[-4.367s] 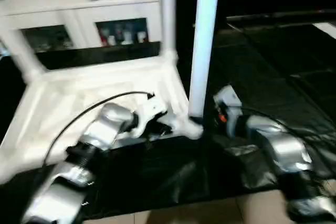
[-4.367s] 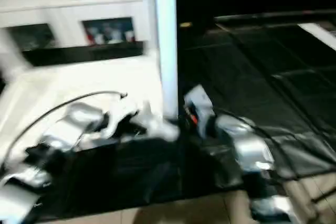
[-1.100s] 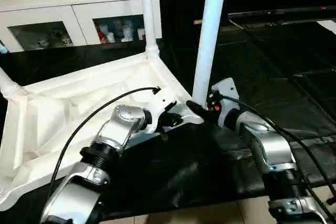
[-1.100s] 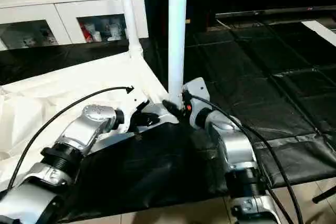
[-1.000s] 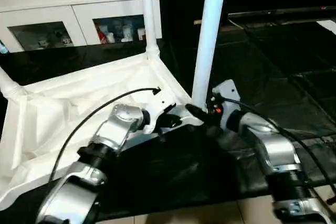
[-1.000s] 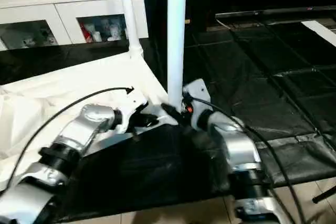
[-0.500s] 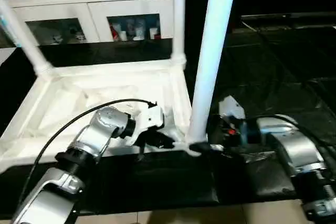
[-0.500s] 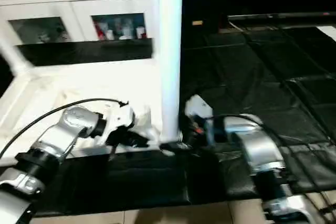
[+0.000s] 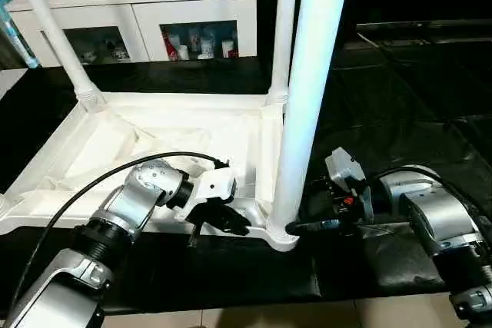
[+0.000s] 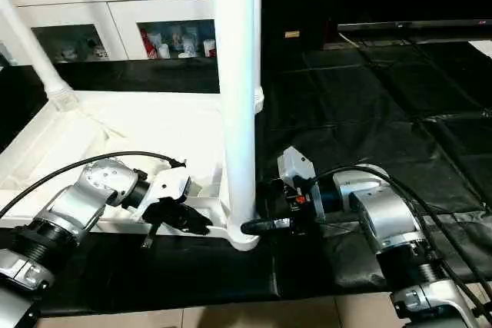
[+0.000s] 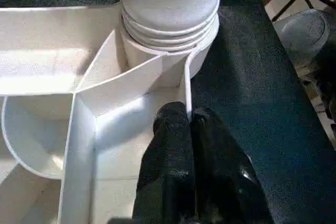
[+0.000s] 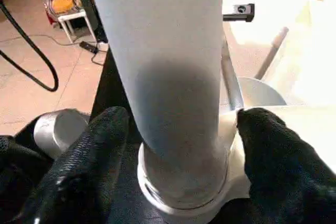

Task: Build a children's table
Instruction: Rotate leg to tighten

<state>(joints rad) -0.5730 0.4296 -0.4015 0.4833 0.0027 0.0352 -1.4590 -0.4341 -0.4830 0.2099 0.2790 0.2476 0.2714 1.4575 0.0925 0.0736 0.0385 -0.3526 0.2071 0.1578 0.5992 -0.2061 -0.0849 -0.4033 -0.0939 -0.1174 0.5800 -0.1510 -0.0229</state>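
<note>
The white children's table top (image 9: pixel 154 144) lies upside down on black mats. Three white legs stand up from its corner sockets: near right (image 9: pixel 311 97), far right (image 9: pixel 286 28) and far left (image 9: pixel 50 28). My left gripper (image 9: pixel 231 224) is shut on the top's thin rim wall (image 11: pixel 185 85), just beside the near right socket (image 11: pixel 168 30). My right gripper (image 12: pixel 178 140) is open around the foot of the near right leg, one finger (image 12: pixel 105 145) against the tube, the other finger (image 12: pixel 262 145) a little off it.
A white cabinet with glass doors (image 9: pixel 138 5) stands behind the table top. Black mats (image 9: pixel 400 97) cover the floor to the right, and tan tiles (image 9: pixel 231 320) show at the near edge. Cables and a small stand (image 12: pixel 63 3) lie beyond the mat's edge.
The whole view has swung and tilted, so the camera moved. Both grippers stay at the near right corner, the left on the rim and the right around the leg's foot.
</note>
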